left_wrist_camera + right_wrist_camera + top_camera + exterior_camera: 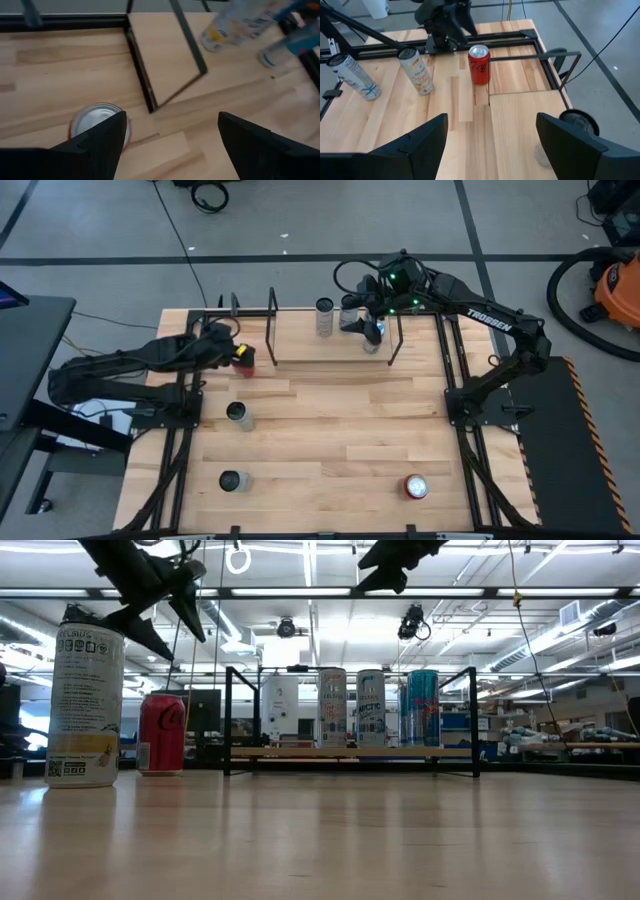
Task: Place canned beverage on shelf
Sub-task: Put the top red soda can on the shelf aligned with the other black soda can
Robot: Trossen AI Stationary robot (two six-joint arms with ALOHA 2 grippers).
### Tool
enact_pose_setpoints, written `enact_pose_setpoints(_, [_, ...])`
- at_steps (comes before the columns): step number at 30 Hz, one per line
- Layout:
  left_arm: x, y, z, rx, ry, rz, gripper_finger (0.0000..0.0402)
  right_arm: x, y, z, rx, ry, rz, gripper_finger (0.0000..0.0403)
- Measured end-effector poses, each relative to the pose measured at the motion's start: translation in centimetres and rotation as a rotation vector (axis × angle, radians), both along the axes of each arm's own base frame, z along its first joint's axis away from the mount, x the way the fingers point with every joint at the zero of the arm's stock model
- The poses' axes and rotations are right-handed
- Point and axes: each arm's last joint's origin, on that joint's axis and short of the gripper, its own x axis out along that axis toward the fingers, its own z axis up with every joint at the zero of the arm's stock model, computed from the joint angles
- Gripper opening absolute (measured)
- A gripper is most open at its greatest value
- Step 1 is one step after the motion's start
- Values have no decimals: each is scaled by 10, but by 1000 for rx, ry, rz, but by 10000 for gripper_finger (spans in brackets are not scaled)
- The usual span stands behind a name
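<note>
A: Left gripper [170,145] state?
B: Fingers spread, nothing between them. It hangs just above the short red can with a silver top [243,357], which stands on the light butcher-block table [330,430] just beside the left end of the narrow light-wood shelf with black rod end frames [300,340]. No contact that I can see.

A: Right gripper [490,145]?
B: Also parted, empty. It's over the shelf's right end, above the cans there.

A: What's on the shelf?
B: The low view shows four tall slim cans upright toward the right end: a white-and-grey can [331,708], a white can with blue print [371,708], a blue can [422,708], and another bluish can partly hidden behind it. They stand close together; I can't tell whether they touch. Left end of the shelf is bare wood.

A: Other cans?
B: Three on the table, well apart from the shelf, toward the near edge: a tall pale can with yellow print [237,415], a dark-topped slim can [232,481], and a red can with a silver lid [416,486]. All upright.
</note>
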Motion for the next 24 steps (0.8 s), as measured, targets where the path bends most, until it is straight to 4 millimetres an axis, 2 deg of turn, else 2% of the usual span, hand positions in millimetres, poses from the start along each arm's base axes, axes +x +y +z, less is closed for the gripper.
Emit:
enact_pose_setpoints(10, [-12, 12, -13, -95, 118, 179, 316, -2, 1, -3, -29, 34, 26, 312])
enact_pose_setpoints(24, [9, 39, -42, -234, 261, 184, 316, -2, 1, -3, -53, 33, 39, 312])
